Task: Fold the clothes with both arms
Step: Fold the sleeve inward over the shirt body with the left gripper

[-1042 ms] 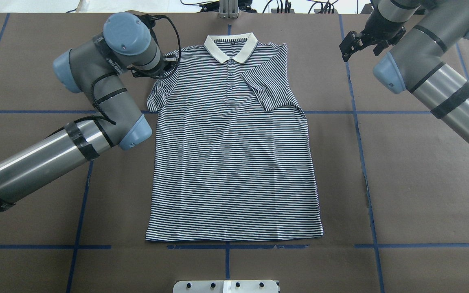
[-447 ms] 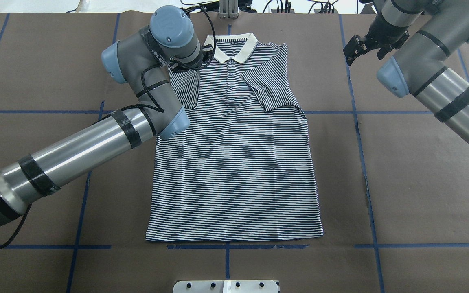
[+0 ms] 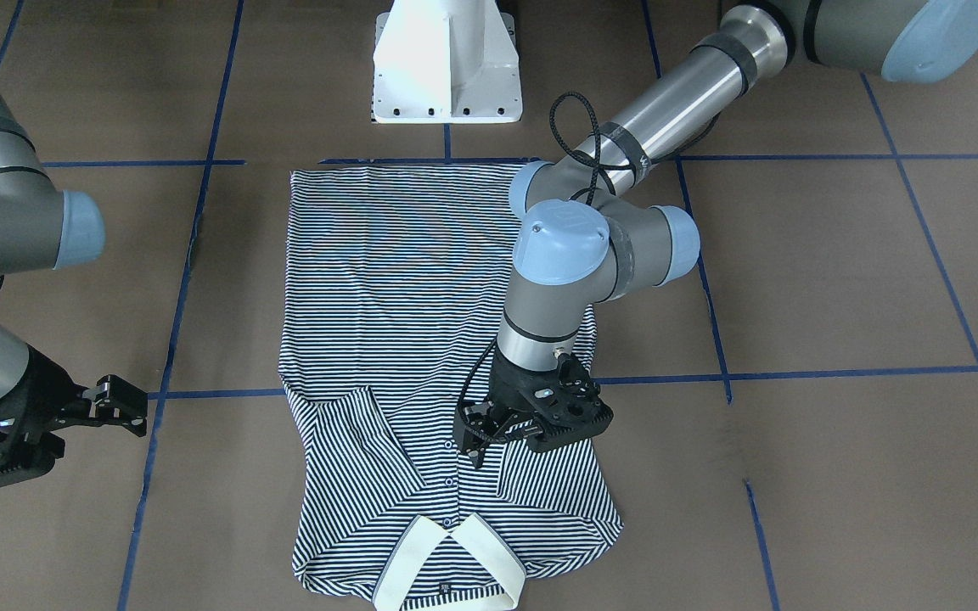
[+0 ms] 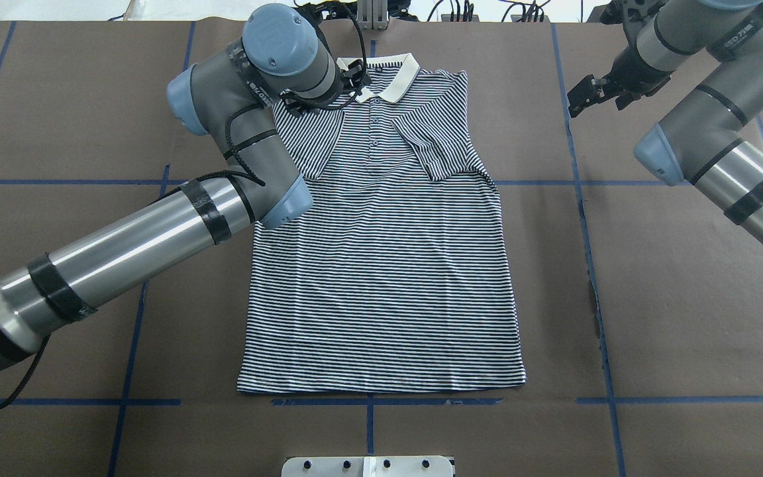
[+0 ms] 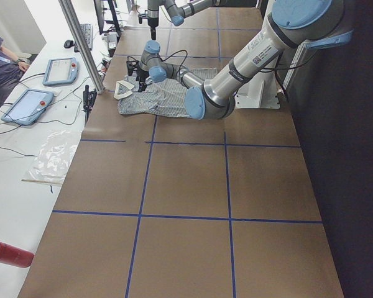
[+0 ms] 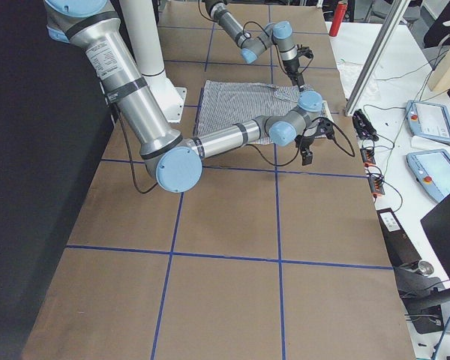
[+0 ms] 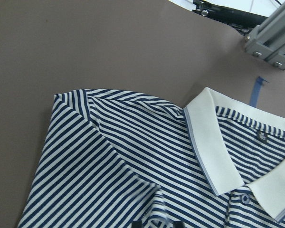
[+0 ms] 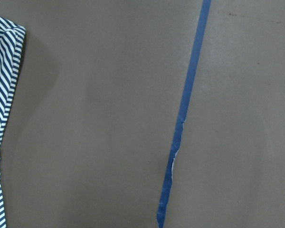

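Shirt: flat on table. Left gripper: pinching sleeve, folded across chest. Right gripper: jaws apart, empty, well aside. Recommended: lower sleeve flat and smooth before letting go.

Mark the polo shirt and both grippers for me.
polo shirt (image 4: 401,79), overhead view, on its cream collar.
left gripper (image 3: 478,448), front-facing view, between the fingertips at the folded sleeve.
right gripper (image 3: 134,407), front-facing view, between its spread fingertips.
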You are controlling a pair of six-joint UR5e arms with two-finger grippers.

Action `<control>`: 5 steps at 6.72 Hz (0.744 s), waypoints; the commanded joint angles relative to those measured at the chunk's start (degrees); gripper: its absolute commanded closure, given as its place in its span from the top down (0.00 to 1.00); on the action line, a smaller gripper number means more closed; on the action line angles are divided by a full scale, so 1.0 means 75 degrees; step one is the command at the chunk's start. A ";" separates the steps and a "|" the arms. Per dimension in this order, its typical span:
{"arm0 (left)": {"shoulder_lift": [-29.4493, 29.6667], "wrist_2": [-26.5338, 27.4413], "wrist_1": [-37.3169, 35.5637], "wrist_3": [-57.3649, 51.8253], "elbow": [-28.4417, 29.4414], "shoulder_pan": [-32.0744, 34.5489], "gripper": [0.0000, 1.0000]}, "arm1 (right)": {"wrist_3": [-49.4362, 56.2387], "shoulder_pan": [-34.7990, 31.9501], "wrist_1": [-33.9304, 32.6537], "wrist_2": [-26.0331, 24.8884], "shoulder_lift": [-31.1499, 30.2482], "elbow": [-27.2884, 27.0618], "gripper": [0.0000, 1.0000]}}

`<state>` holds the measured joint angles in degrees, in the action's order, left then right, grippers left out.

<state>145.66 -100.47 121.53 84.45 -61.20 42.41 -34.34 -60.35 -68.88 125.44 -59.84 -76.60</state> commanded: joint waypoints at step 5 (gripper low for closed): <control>-0.3061 -0.0760 -0.2103 -0.0690 -0.5499 -0.0006 1.00 | -0.5074 0.3875 -0.0671 -0.2807 -0.2845 -0.4768 1.00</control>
<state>124.51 -106.20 107.63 79.28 -97.45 42.50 -68.40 -40.26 -73.44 112.05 -76.03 -104.56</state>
